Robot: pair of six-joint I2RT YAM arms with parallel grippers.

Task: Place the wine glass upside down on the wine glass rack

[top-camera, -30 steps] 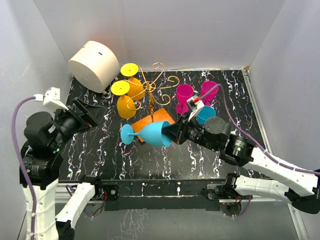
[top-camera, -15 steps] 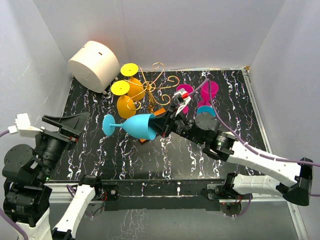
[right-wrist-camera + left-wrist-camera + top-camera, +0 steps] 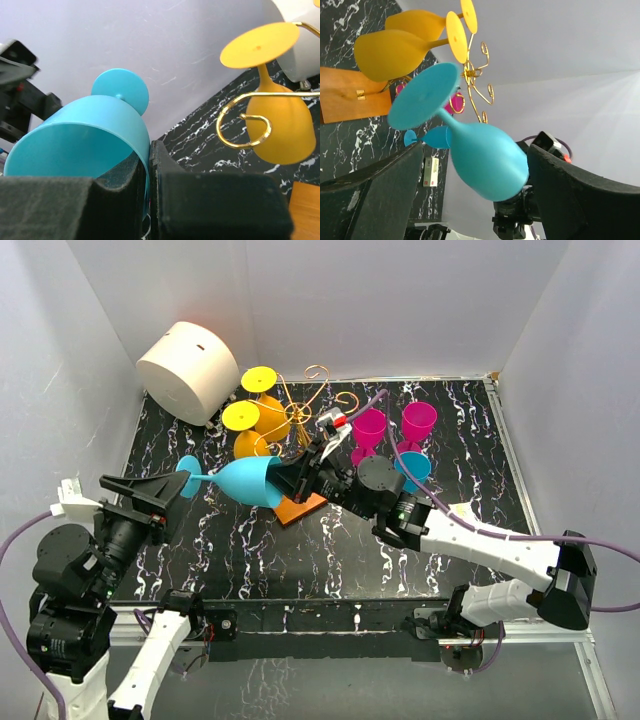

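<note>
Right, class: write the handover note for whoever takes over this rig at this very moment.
Right gripper: shut on the rim of the blue wine glass, which is held sideways in the air with its foot toward the left arm.
Left gripper: open, empty, facing the glass's foot.
Wine glass rack: rear centre, two yellow glasses hanging upside down on it.
Done: glass lifted.
Left: invert it and hang it on a free scroll arm.

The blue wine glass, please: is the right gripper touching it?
Touching: the right wrist view shows the right gripper clamped on the blue wine glass at its rim.
</note>
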